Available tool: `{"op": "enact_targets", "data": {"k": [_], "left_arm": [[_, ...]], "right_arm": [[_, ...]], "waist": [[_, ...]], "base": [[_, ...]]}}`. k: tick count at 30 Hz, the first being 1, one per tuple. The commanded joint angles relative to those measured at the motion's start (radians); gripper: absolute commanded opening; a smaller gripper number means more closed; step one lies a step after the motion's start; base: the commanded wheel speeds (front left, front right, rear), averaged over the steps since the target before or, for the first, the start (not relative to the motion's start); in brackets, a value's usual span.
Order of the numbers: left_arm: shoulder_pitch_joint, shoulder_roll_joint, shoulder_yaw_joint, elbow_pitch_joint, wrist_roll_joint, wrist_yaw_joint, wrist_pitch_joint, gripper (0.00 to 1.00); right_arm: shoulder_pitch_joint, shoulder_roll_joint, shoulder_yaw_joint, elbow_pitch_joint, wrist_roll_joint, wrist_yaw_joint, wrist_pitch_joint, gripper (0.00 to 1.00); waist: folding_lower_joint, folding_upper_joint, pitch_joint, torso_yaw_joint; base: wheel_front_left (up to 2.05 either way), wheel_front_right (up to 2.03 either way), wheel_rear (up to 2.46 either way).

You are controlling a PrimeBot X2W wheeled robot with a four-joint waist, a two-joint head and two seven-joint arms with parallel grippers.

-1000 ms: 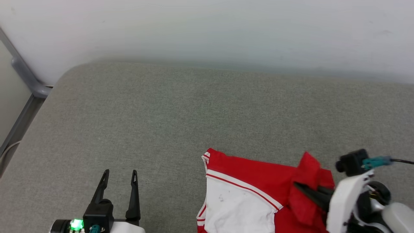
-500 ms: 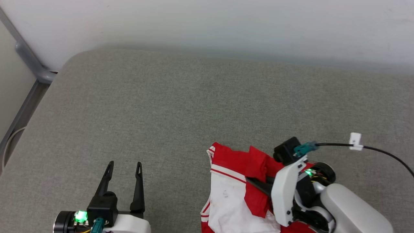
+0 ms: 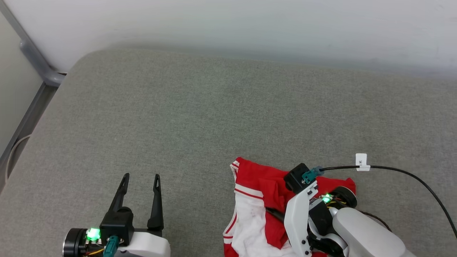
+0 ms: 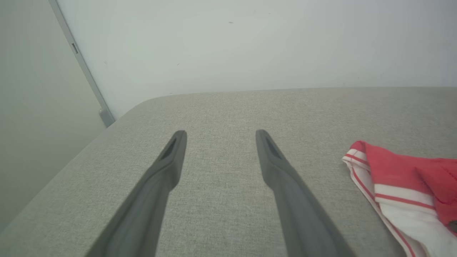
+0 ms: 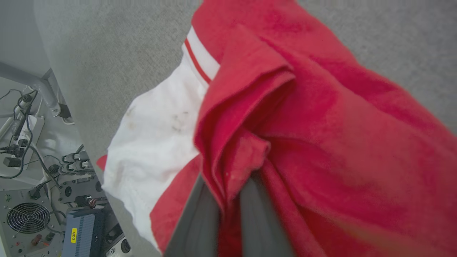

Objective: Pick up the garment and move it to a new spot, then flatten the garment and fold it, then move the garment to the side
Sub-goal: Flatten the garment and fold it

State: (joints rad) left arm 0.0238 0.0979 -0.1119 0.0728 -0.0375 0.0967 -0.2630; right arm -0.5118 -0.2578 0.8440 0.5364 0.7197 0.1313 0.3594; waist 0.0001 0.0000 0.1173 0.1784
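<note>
While right pincer [image 5: 228, 181] tight on garment [image 3: 257, 175] at edge of cushion [image 3: 214, 107], left pincer [image 3: 141, 176] apart, bare room ahead.

Soft, even light is spread across the grey cushion [image 3: 214, 117] as seen from the head camera. Shadows are kept faint, with a dim band laid along the foot of the pale wall [image 3: 250, 25]. In the left wrist view, the left gripper [image 4: 220, 132] is rendered blurred toward the bottom edge. At the right wrist, the garment [image 5: 321, 142] is caught close to the lens, its red saturated, its folds shaded and its lower right smeared.
</note>
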Motion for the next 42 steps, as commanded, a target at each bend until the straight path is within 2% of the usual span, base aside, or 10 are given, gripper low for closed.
{"op": "enact_targets", "data": {"k": [1,5,11,13,15,18,24,31,35,42], "left_arm": [[0.006,-0.001,0.005,0.004,0.005,-0.003,-0.002,1.0],[0.009,0.001,0.008,0.007,0.007,-0.006,-0.002,1.0],[0.022,0.006,0.015,0.016,0.007,-0.011,-0.002,1.0],[0.029,0.008,0.016,0.02,0.007,-0.015,-0.002,1.0],[0.03,0.009,0.017,0.021,0.007,-0.016,-0.002,1.0],[0.035,0.011,0.02,0.023,0.006,-0.019,-0.002,1.0],[0.055,0.011,0.024,0.019,0.004,-0.024,-0.002,1.0],[0.069,0.012,0.027,0.003,0.001,-0.025,-0.002,1.0],[0.075,0.012,0.029,-0.008,0.0,-0.025,-0.002,1.0],[0.09,0.015,0.027,-0.014,-0.001,-0.031,-0.002,1.0]], "right_arm": [[-0.019,-0.008,0.004,0.0,-0.002,-0.001,-0.03,1.0],[-0.03,-0.026,-0.006,-0.034,-0.004,-0.001,-0.096,1.0],[0.003,-0.09,-0.075,-0.132,-0.035,-0.001,-0.22,1.0],[0.026,-0.121,-0.138,-0.174,-0.079,-0.001,-0.288,1.0],[0.035,-0.13,-0.162,-0.185,-0.101,-0.001,-0.309,1.0],[0.074,-0.139,-0.258,-0.217,-0.174,-0.001,-0.381,1.0],[0.19,-0.102,-0.47,-0.27,-0.318,-0.001,-0.503,1.0],[0.34,0.001,-0.713,-0.359,-0.446,-0.001,-0.599,1.0],[0.421,0.056,-0.792,-0.409,-0.509,-0.001,-0.615,1.0],[0.541,0.136,-0.865,-0.473,-0.566,-0.001,-0.624,1.0]], "waist": [[-0.0001,0.0,-0.008,-0.007],[-0.0001,0.0,-0.023,-0.018],[-0.0001,0.0,-0.059,-0.052],[-0.0001,0.0,-0.075,-0.07],[-0.0001,0.0,-0.08,-0.077],[-0.0001,0.0,-0.095,-0.097],[-0.0001,0.0,-0.12,-0.13],[-0.0001,0.0,-0.132,-0.149],[-0.0001,0.0,-0.139,-0.151],[-0.0001,0.0,-0.151,-0.148]], "base": [[0.0,0.0,0.0],[0.0,0.0,0.0],[0.0,0.0,0.0],[0.0,0.0,0.0],[0.0,0.0,0.0],[0.0,0.0,0.0],[0.0,0.0,0.0],[0.0,0.0,0.0],[0.0,0.0,0.0],[0.0,0.0,0.0]]}}
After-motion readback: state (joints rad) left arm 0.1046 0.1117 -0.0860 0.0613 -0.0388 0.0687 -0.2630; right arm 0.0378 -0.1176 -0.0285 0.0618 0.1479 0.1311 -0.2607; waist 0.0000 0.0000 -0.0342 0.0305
